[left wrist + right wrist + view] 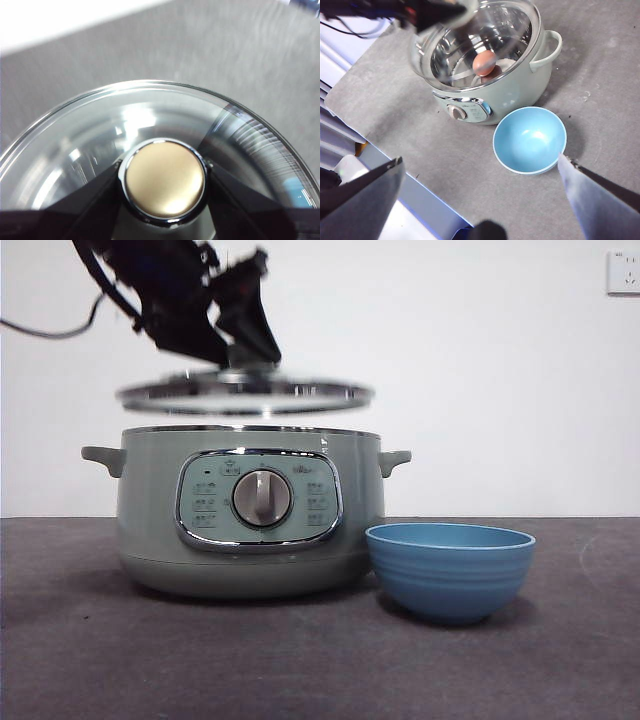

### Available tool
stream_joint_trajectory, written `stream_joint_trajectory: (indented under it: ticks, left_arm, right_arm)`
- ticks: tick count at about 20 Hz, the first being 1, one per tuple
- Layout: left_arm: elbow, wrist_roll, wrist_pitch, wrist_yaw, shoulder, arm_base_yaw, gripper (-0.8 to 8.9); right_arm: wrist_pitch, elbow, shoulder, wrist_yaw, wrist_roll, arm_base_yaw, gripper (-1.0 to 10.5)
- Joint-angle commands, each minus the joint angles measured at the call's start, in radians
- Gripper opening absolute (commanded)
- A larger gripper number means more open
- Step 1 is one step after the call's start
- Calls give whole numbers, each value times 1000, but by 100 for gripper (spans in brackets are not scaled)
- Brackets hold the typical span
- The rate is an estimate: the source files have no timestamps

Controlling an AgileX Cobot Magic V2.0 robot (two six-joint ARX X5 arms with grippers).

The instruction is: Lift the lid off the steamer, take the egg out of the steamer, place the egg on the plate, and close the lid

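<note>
Plate (450,575) stood nearest, empty, beside steamer (250,515). Left gripper (165,180) clenched lid (245,395) knob, lifted clear to expose egg (484,63). Right gripper (480,200) released, waiting.

Sage-green steamer (250,510), blue plate (450,570), brownish-orange egg (484,63)

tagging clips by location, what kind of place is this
Probably a lab or test bench rather than a home kitchen: a bare white wall with one socket, a grey mat-covered table, and only the steamer and blue plate set out, the left pincer holding the lid above the steamer.
</note>
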Motion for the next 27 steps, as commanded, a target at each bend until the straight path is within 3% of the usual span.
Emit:
stream_joint_trajectory:
  ticks: [1, 7, 11, 18, 22, 27]
  left_arm:
    - [58, -8, 8, 4, -58, 0, -9]
    - [97, -8, -149, -5, -272, 0, -9]
    - [97, -7, -280, -62, -459, 0, -9]
    - [97, -21, -542, -169, -716, 0, -8]
    - [97, -32, -644, -211, -821, 0, -9]
    - [97, -42, -710, -214, -873, 0, -9]
  right_arm:
    - [11, 1, 6, 3, 3, 2, 566]
    - [168, 1, 66, -4, 108, 30, 567]
    - [300, 1, 147, 11, 179, 132, 567]
    - [525, 25, 393, 192, 254, 386, 567]
    - [520, 175, 612, 308, 246, 513, 567]
    - [453, 397, 848, 430, 219, 587, 566]
